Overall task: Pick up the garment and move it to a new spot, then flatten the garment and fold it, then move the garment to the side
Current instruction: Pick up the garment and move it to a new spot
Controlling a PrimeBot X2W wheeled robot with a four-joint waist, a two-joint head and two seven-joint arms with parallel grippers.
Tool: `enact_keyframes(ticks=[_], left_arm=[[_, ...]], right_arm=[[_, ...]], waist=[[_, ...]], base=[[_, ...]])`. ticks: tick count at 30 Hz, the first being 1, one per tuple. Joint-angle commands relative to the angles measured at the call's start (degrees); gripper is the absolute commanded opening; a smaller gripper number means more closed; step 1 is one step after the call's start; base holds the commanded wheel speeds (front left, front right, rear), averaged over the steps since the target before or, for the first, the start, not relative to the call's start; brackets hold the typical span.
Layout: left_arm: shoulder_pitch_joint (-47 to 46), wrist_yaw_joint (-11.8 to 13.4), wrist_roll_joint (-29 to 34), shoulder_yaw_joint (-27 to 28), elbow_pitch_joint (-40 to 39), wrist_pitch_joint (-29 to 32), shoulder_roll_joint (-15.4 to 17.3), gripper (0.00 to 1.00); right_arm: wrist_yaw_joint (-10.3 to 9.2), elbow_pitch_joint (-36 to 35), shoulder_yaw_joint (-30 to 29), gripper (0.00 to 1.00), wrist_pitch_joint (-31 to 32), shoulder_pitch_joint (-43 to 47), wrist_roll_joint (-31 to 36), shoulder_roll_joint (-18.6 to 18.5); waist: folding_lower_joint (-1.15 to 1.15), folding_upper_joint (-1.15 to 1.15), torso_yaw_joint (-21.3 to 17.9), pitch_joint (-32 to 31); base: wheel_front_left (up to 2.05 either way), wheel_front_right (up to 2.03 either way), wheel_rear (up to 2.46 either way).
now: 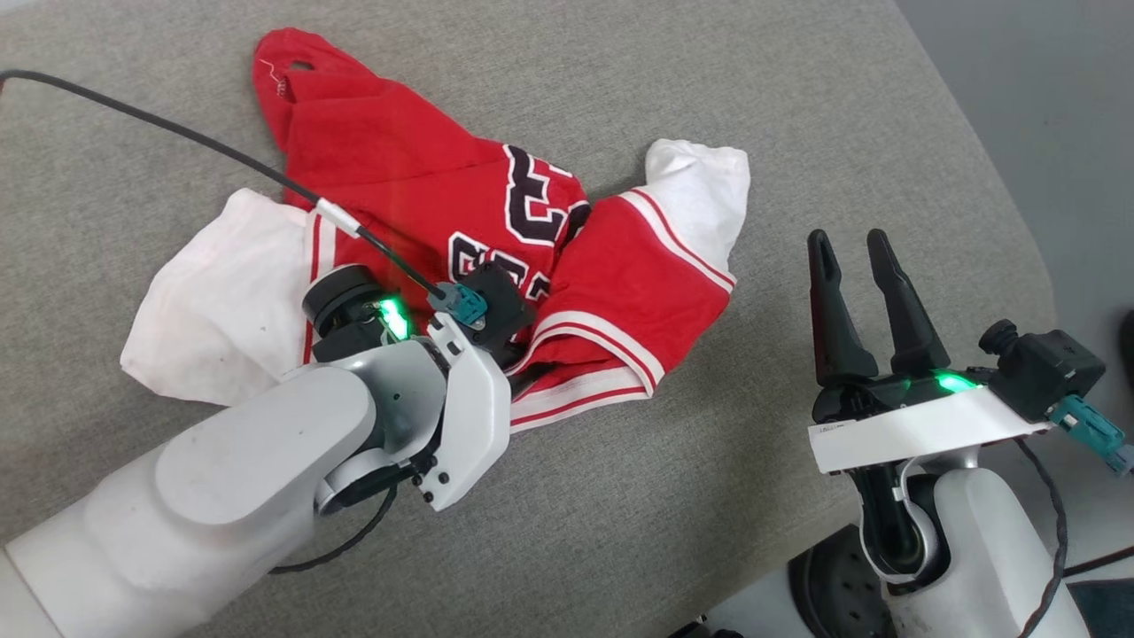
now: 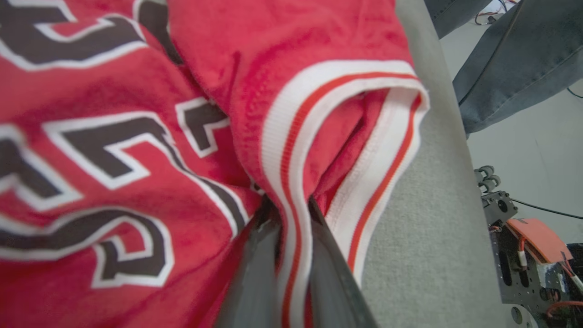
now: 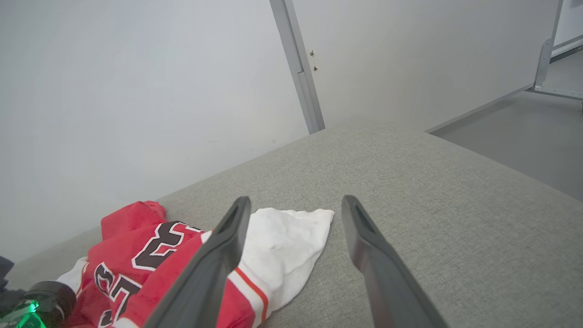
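The garment [image 1: 407,168], a red jersey with white sleeves and black white-outlined characters, lies crumpled on the grey cushion [image 1: 709,496]. In the left wrist view my left gripper [image 2: 291,207] is shut on the garment's [image 2: 114,91] white-and-red striped trim, which runs between the two fingers. From the head camera, my left wrist [image 1: 443,372] covers those fingers at the garment's near edge. My right gripper [image 1: 852,241] stands open to the right of the garment, apart from it, nothing between its fingers. The right wrist view has the right gripper [image 3: 291,202] above the cushion, the garment [image 3: 136,237] at lower left.
A black cable [image 1: 177,133] crosses over the garment to my left wrist. The cushion's right edge [image 1: 1019,221] drops to the floor. A person's legs in jeans [image 2: 514,54] and a dark machine base [image 2: 524,246] stand beyond that edge. A pale wall [image 3: 136,91] rises behind the cushion.
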State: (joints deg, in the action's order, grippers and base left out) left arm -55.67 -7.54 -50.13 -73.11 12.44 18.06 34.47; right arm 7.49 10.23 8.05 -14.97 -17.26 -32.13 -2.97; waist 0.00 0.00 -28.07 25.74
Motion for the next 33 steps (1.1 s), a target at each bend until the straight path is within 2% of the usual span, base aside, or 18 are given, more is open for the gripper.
enact_keyframes(ticks=[1, 6, 7, 8, 9, 13, 17, 23, 25, 30, 33], left_arm=[[1.9, 0.1, 0.0, -0.5, 0.9, 1.0, 0.7, 0.0], [3.1, 0.1, 1.1, -0.8, 3.1, 2.0, 1.1, 0.0], [3.1, 0.1, 1.0, -0.8, 3.4, 1.6, 1.0, 0.33], [2.9, 0.2, 0.7, -0.8, 3.5, 0.9, 0.7, 0.71], [2.6, 0.2, 0.5, -0.7, 3.6, 0.1, 0.4, 1.0], [1.0, 0.2, -1.3, -0.4, 4.7, -5.2, -0.6, 1.0], [0.4, 0.2, -4.9, -0.2, 6.0, -14.4, -1.7, 1.0], [4.8, 0.2, -11.1, 0.9, 8.6, -27.2, -2.8, 1.0], [5.9, 0.2, -12.0, 1.4, 9.7, -29.0, -2.9, 1.0], [13.6, 1.2, -14.1, 6.8, 16.1, -33.2, -6.3, 1.0], [19.3, 2.4, -11.1, 15.6, 17.2, -33.3, -8.9, 1.0]], right_arm=[[0.0, 0.1, 0.1, 1.0, -0.3, -0.4, -0.1, 0.0], [0.0, -0.1, -0.3, 1.0, -0.3, -0.4, 0.4, 0.0], [0.0, -0.1, -0.5, 1.0, -0.3, -0.1, 0.7, 0.0], [0.0, -0.1, -0.9, 1.0, -0.3, 0.3, 1.2, 0.0], [0.0, 0.0, -1.2, 1.0, -0.3, 0.5, 1.6, 0.0], [0.0, 0.2, -2.4, 1.0, -0.3, 1.5, 4.2, 0.0], [0.0, 0.4, -3.8, 1.0, -0.3, 2.5, 8.0, 0.0], [0.0, 0.6, -6.1, 1.0, -0.3, 4.2, 13.6, 0.0], [0.0, 0.7, -6.4, 1.0, -0.3, 4.3, 14.6, 0.0], [0.0, 1.2, -8.6, 1.0, -0.3, 5.6, 16.9, -1.9], [0.0, 1.3, -10.0, 1.0, -0.3, 6.7, 17.5, -3.1]], waist=[[0.0, 0.0, -0.2, 0.1], [0.0, 0.0, -0.1, -0.4], [0.0, 0.0, 0.2, -0.8], [0.0, 0.0, 0.7, -1.2], [0.0, 0.0, 1.3, -1.6], [0.0, 0.0, 4.4, -4.2], [0.0, 0.0, 8.6, -6.9], [0.0, 0.0, 15.3, -10.7], [0.0, 0.0, 16.2, -11.2], [0.0, 0.0, 21.4, -14.0], [0.0, 0.0, 24.4, -15.3]], base=[[0.0, 0.0, 0.0], [0.0, 0.0, 0.0], [0.0, 0.0, 0.0], [0.0, 0.0, 0.0], [0.0, 0.0, 0.0], [0.0, 0.0, 0.0], [0.0, 0.0, 0.0], [0.0, 0.0, 0.0], [0.0, 0.0, 0.0], [0.0, 0.0, 0.0], [0.0, 0.0, 0.0]])
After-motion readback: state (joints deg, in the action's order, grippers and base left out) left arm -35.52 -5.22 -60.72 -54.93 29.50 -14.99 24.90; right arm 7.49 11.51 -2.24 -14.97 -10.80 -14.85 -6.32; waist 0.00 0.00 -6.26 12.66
